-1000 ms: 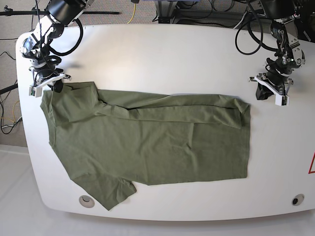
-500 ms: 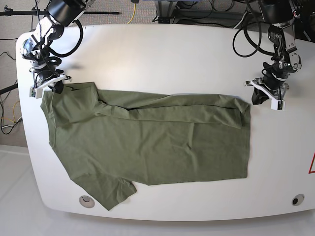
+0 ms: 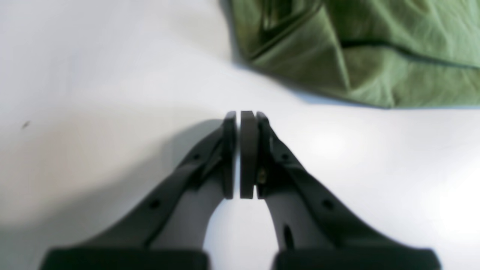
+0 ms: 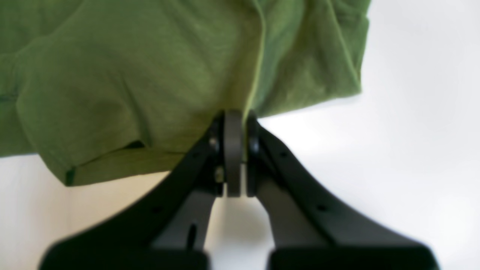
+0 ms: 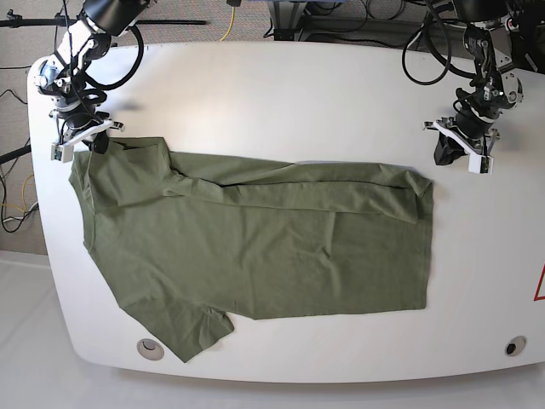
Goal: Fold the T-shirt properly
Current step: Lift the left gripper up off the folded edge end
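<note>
The olive-green T-shirt (image 5: 255,247) lies spread across the white table (image 5: 281,94), with its far long edge folded over and one sleeve pointing at the front left. My right gripper (image 5: 99,145) sits at the shirt's far left corner, shut on a pinch of the fabric edge (image 4: 247,101). In the right wrist view the cloth runs up from between the pads of that gripper (image 4: 234,114). My left gripper (image 5: 444,157) stands just beyond the shirt's far right corner, shut and empty. In the left wrist view its tips (image 3: 243,114) rest over bare table, a little short of the shirt (image 3: 356,56).
Two round insets are set in the table near the front edge, one at the left (image 5: 150,347) and one at the right (image 5: 513,346). Cables (image 5: 426,60) hang over the far edge behind the left arm. A red mark (image 5: 540,285) shows at the right edge.
The left gripper's jaws have shut and it has shifted slightly toward the far edge. The right gripper has drawn the shirt's far left corner a little farther back.
</note>
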You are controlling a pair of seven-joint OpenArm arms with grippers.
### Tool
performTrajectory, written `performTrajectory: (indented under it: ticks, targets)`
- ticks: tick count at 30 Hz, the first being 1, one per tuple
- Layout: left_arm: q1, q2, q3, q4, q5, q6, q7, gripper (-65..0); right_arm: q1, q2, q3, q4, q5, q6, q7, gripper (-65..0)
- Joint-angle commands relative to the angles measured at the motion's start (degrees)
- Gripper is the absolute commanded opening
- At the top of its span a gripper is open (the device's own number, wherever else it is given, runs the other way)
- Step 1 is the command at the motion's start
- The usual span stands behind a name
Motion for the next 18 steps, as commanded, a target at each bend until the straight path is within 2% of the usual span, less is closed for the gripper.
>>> performTrajectory:
  ticks: [1, 7, 9, 11, 13, 15, 18]
  targets:
    - [-0.29, -0.72, -0.38, 1.00, 0.87, 0.24, 1.74, -59.6, 1.85, 0.92, 0.26, 0.16, 0.31, 0.49, 1.00, -65.0]
    - [-0.01, -0.90, -0.52, 0.74, 1.11, 0.69, 3.51, -35.5, 2.37, 0.96, 0.47, -0.49, 0.30, 0.49, 0.99, -65.0]
    - [0.26, -0.86, -0.60, 0.93, 1.15, 0.66, 3.20, -31.4, 2.34, 0.98, 0.50, -0.58, 0.26, 0.49, 1.00, -65.0]
    - [0.35, -0.72, -0.29, 0.72, 0.79, 0.97, 2.61, -32.3, 2.22, 0.97, 0.48, -0.84, -0.15, 0.49, 1.25, -65.0]
    - [0.33, -0.63, -0.32, 0.89, 0.82, 1.06, 1.19, -38.8, 2.29, 1.00, 0.56, -0.98, -0.26, 0.49, 1.24, -65.0]
    - [0.35, -0.61, -0.36, 1.23, 0.82, 1.13, -0.44, -48.3, 2.36, 1.07, 0.56, -1.06, -0.28, 0.49, 1.18, -65.0]
    - [0.06, -0.58, -0.47, 1.36, 1.09, 1.03, -1.99, -56.2, 2.53, 1.07, 0.50, -1.39, -0.35, 0.49, 1.32, -65.0]
